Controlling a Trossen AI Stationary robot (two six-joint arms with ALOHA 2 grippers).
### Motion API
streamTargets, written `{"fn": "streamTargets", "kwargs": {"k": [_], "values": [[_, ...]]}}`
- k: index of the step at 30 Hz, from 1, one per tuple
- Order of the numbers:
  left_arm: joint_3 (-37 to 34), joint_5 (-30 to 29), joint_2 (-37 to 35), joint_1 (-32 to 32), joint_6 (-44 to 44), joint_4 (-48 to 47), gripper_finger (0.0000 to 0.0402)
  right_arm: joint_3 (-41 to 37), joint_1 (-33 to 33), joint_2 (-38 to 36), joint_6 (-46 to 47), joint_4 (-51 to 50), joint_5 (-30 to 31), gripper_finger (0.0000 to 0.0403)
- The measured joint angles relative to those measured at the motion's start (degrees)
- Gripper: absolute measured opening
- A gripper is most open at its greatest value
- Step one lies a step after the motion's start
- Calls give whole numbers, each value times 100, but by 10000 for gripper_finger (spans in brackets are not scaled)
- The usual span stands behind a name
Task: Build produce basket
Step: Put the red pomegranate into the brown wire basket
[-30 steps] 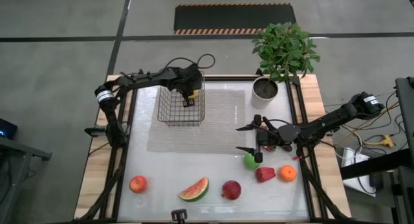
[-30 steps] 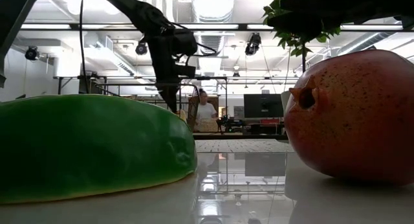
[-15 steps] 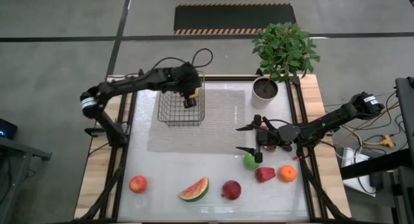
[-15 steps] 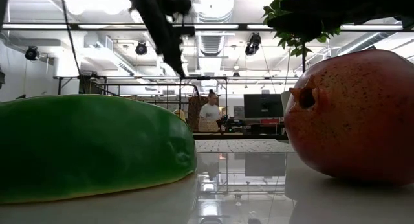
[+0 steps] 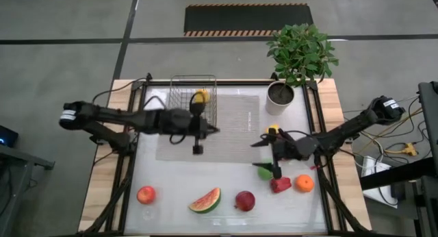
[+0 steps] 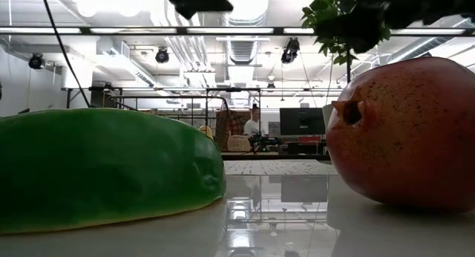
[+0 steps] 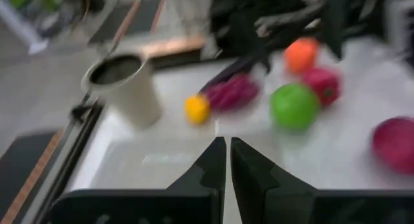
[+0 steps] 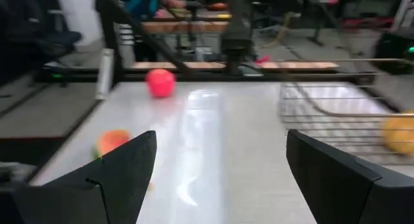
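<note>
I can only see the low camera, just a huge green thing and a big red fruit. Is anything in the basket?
Observer: Yes, one round yellow fruit lies inside the dark wire-grid basket.
Operator: Where's the left arm?
Observer: The left end effector is shut and empty, outside the basket, over the grey woven mat.
Operator: And the right one?
Observer: The right end effector is wide open, hovering by the round green apple.

High camera looking straight down on the whole bench point(image 5: 226, 168), low camera sitting close behind the watermelon slice point(image 6: 104, 168), both seeing it.
</note>
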Motion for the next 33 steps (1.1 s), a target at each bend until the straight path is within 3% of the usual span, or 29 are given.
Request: {"fn": "streamTargets", "kwargs": {"k": [4, 7, 13, 22, 33], "values": [[-427, 1, -38, -405, 5, 881, 6, 434, 468, 1, 335, -599, 54, 327], [-708, -6, -38, -566, 17, 1431, 6, 938, 812, 181, 478, -1316, 488, 327], [-1120, -35, -36, -636, 51, 2303, 6, 2031, 1263, 925, 820, -2601, 770, 327], [-1151, -43, -36, -642, 51, 2399, 6, 3857, 1793, 2326, 2096, -4999, 716, 327], [-1108, -41, -41, -846, 44, 2512, 6, 5652, 2015, 3612, 2974, -7008, 466, 328]]}}
